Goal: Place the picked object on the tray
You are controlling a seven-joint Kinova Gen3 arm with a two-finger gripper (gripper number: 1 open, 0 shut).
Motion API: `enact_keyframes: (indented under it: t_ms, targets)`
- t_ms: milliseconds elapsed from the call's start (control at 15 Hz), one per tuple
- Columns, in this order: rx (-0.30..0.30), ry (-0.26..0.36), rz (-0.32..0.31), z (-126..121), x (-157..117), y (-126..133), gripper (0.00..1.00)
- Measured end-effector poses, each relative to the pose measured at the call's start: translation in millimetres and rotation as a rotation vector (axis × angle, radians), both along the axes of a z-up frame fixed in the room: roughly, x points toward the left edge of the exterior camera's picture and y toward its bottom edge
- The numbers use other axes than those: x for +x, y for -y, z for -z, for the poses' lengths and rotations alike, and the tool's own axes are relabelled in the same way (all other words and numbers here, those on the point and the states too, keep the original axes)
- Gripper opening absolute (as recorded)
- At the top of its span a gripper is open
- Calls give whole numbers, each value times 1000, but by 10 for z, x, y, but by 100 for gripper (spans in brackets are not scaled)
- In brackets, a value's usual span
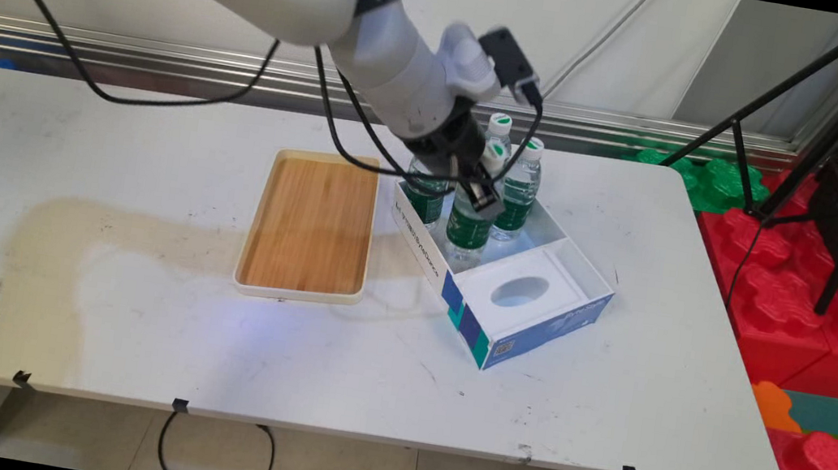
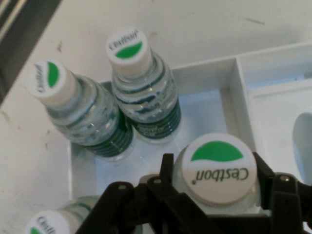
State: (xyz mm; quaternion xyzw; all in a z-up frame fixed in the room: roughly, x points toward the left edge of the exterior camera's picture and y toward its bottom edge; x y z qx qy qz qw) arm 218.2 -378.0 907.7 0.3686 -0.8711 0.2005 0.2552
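Black two-finger tool (image 1: pixel 480 188) sits low over the open box (image 1: pixel 570 315), its fingers (image 2: pixel 165 171) closed around the neck of a water bottle (image 1: pixel 467 229), just under the white cap. Hand view shows that cap (image 2: pixel 217 168) sitting between the two fingers, green swoosh and "Cestbon" lettering on top, fingers pressed on both sides. Gripped bottle is upright, clear plastic with green label; can't tell if its base touches the box floor or is lifted off. Box is white inside with blue and teal outer panels, lying at an angle right of centre on the white surface (image 1: pixel 127 325). Far compartment of the box holds the bottles; near compartment has a white insert (image 1: pixel 522 290) with an oval hole. Three more bottles of the same type stand in the far compartment: one at the right (image 1: pixel 519 192) just beside the gripped one, one at the back (image 1: pixel 500 127) mostly hidden by the tool, one at the left (image 1: pixel 424 199) partly behind the arm. In hand view two of them stand side by side (image 2: pixel 144 92) (image 2: pixel 83 114) past the gripped cap, another cap (image 2: pixel 46 225) peeks in at the bottom left corner. Wooden tray (image 1: pixel 312 224) with pale rim lies flat just left of the box, apart from it, nothing on it. Black cables (image 1: pixel 161 88) hang from the arm over the far side of the surface.
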Motion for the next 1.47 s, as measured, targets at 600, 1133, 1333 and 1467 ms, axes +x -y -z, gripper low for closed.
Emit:
enact_keyframes:
  t_ms: [600, 1133, 1333, 1467]
  targets:
    - [-67, 27, -47, -800, 461, -616, 0]
    - [-77, 86, -161, -912, 1137, -1022, 0]
    - [-104, 99, -202, -886, 1327, -946, 0]
    - [-117, 108, -215, -849, 1418, -837, 0]
